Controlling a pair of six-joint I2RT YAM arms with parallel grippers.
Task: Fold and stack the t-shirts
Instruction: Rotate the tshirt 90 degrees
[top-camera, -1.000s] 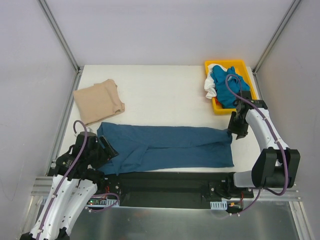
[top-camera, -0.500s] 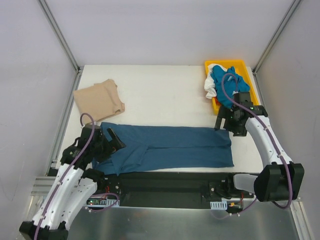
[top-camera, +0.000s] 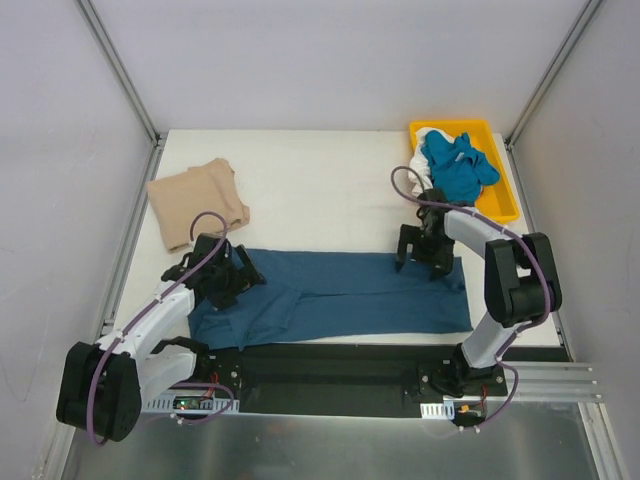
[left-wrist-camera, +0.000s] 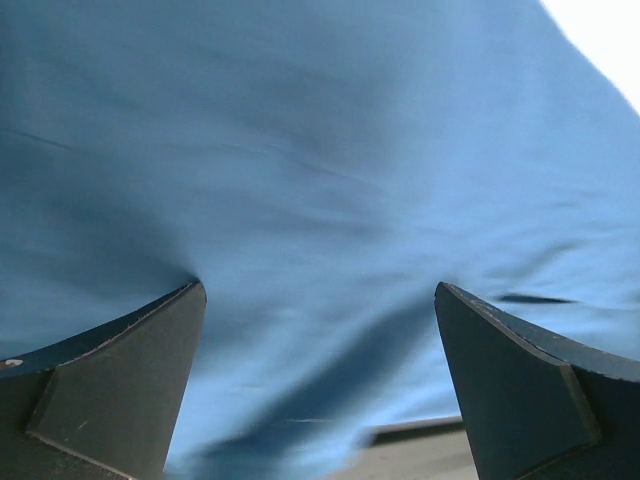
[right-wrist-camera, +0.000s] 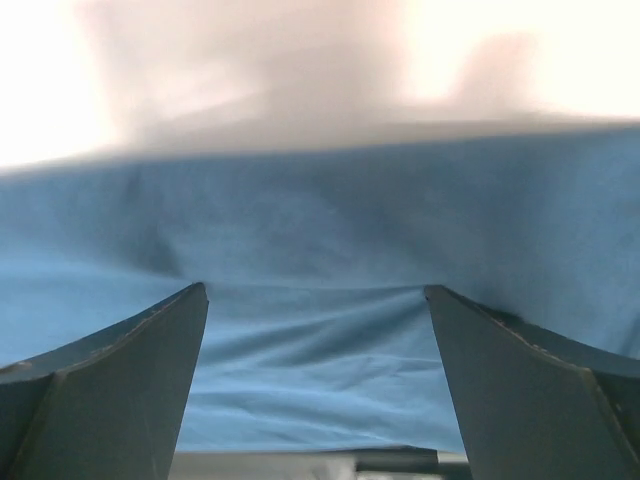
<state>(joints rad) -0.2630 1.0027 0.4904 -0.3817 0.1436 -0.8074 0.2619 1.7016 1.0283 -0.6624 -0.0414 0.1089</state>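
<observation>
The dark teal-blue t-shirt (top-camera: 340, 295) lies on the white table (top-camera: 320, 190) as a long flat strip folded lengthwise. My left gripper (top-camera: 232, 275) stands open over its far left end. In the left wrist view the left gripper (left-wrist-camera: 318, 288) has its fingertips (left-wrist-camera: 150, 350) just above the teal cloth (left-wrist-camera: 300, 150). My right gripper (top-camera: 420, 255) is open at the far right edge. In the right wrist view the right gripper (right-wrist-camera: 315, 290) has both tips touching the puckered cloth (right-wrist-camera: 320, 230). A folded tan t-shirt (top-camera: 195, 205) sits at the far left.
A yellow tray (top-camera: 505, 195) at the back right holds a bright blue shirt (top-camera: 455, 170) and a white one (top-camera: 425, 140), both crumpled. A black rail (top-camera: 340, 365) runs along the near table edge. Grey walls with metal posts enclose the table.
Both grippers opened and came down toward the teal shirt. The left one moved away from me and right, the right one moved left. Both now sit along the strip's far edge.
</observation>
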